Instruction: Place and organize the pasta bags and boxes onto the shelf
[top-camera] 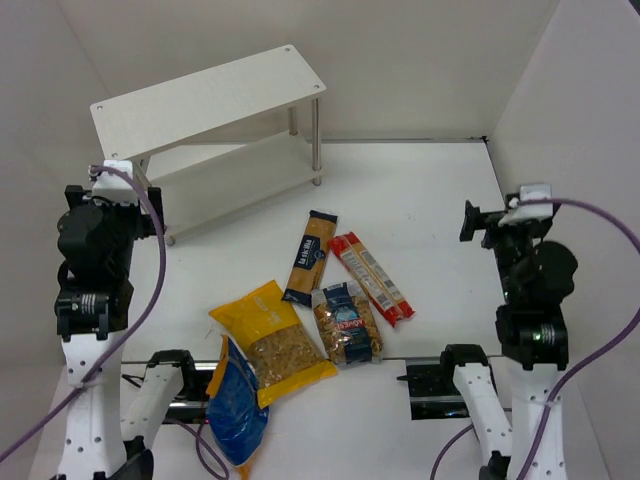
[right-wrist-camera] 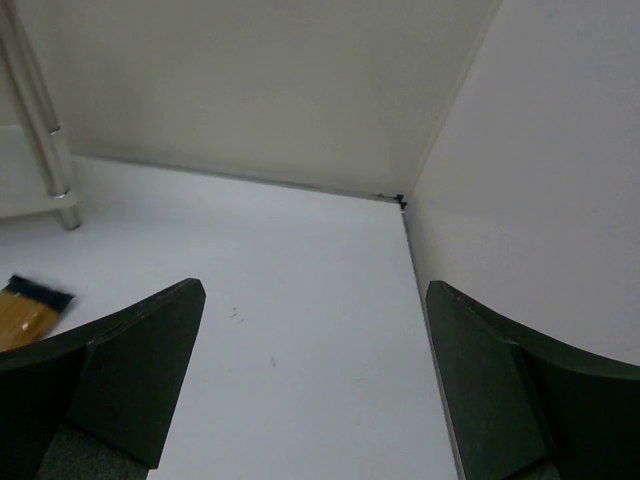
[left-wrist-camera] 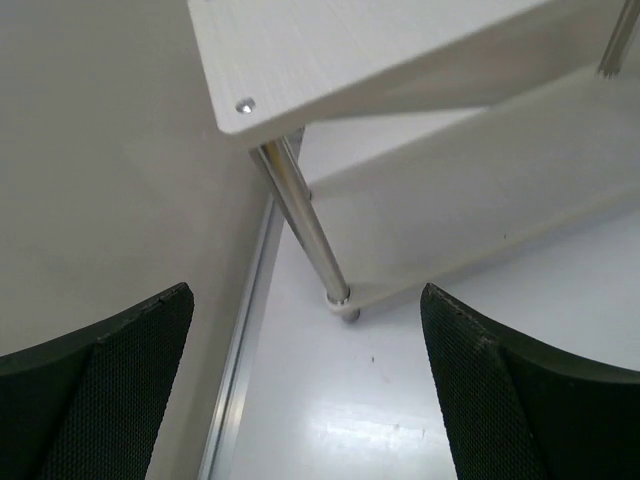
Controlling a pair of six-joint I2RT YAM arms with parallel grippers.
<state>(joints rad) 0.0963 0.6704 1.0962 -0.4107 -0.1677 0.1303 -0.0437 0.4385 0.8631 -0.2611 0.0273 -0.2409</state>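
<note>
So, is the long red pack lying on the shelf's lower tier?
No, the long red pack lies flat on the table, in front of the shelf, beside the navy-tan box.

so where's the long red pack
In the top view, the long red pack lies on the table just right of the navy-tan box, near centre.

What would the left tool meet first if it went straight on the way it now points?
Most likely the silver leg of the shelf, standing straight ahead of the open left tool; depth is hard to judge.
</note>
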